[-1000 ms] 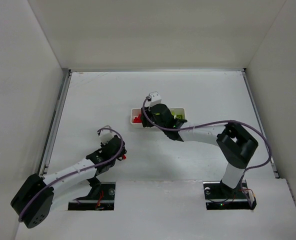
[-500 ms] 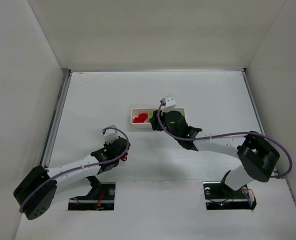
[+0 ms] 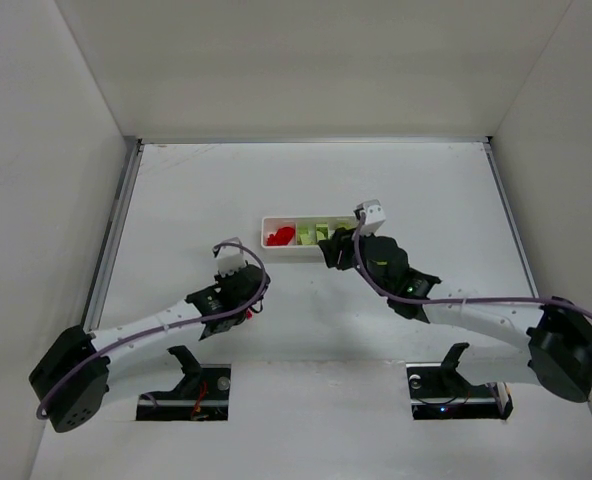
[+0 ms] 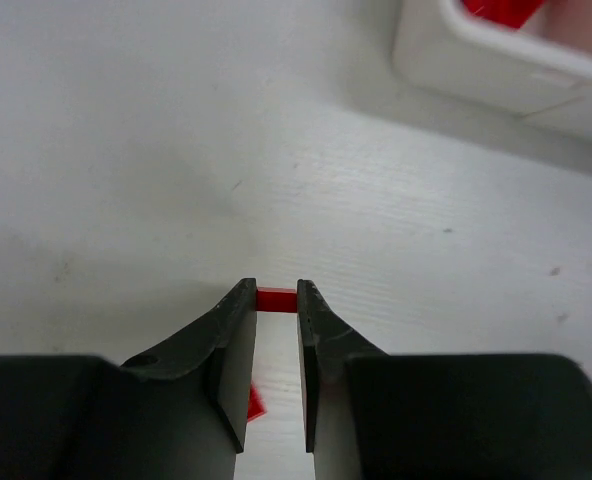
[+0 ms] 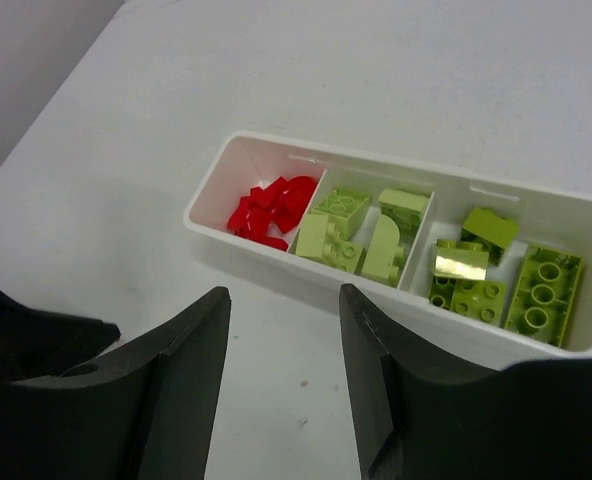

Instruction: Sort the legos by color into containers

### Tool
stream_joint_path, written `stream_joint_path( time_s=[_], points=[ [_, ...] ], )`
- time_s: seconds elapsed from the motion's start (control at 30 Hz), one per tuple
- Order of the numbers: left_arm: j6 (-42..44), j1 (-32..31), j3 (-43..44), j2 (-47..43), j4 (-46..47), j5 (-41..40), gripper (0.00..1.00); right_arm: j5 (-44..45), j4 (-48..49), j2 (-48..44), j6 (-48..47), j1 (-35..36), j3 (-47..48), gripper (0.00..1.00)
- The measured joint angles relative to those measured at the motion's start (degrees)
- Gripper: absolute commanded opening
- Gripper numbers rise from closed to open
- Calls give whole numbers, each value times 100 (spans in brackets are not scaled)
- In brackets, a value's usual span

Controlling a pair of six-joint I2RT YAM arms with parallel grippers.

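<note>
Between the tips of the left end effector [image 4: 276, 305] a small red brick [image 4: 276, 298] is pinched, low over the worktop [image 4: 126, 150]. Its long axis runs across from finger to finger. A second red piece [image 4: 255, 402] lies under the left finger. The right end effector [image 5: 284, 295] hangs half-open and empty just before the tray [image 5: 226, 235]. Red legos [image 5: 268, 208] fill the tray's left compartment, and yellow-green legos [image 5: 361, 232] the middle and right ones.

The top external camera looks steeply down over the whole table [image 3: 196, 200] from above its near edge. The left wrist camera sits close to the table and catches one corner of the tray [image 4: 426, 45]. The right wrist camera, farther back, sees all three compartments [image 5: 251, 170].
</note>
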Motion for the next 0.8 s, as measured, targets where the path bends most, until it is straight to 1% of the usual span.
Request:
stream_joint_path(
  time_s=[0.1, 0.17, 0.27, 0.4, 0.47, 0.6, 0.7, 0.8],
  points=[
    [173, 70, 492, 90, 166, 28, 11, 26, -76, -409, 122, 0, -313, 54],
    [323, 160, 881, 323, 365, 79, 11, 33, -122, -669, 247, -11, -507, 52],
    [610, 319, 1502, 938, 778, 162, 11, 26, -122, -872, 474, -76, -756, 49],
    [973, 546, 2210, 1910, 1325, 264, 12, -68, -120, -837, 678, -131, -968, 45],
    [1117, 664, 2498, 2382, 1521, 308, 14, -131, -109, -811, 732, -136, -1043, 44],
    [1261, 918, 2841, 3071, 1735, 404, 22, -299, -37, -765, 778, -136, -1126, 43],
    [1290, 1054, 2898, 3303, 1764, 457, 33, -420, 52, -673, 780, -136, -1126, 43],
    [1292, 1117, 2898, 3338, 1764, 505, 44, -474, 151, -595, 778, -120, -1126, 44]
  ],
)
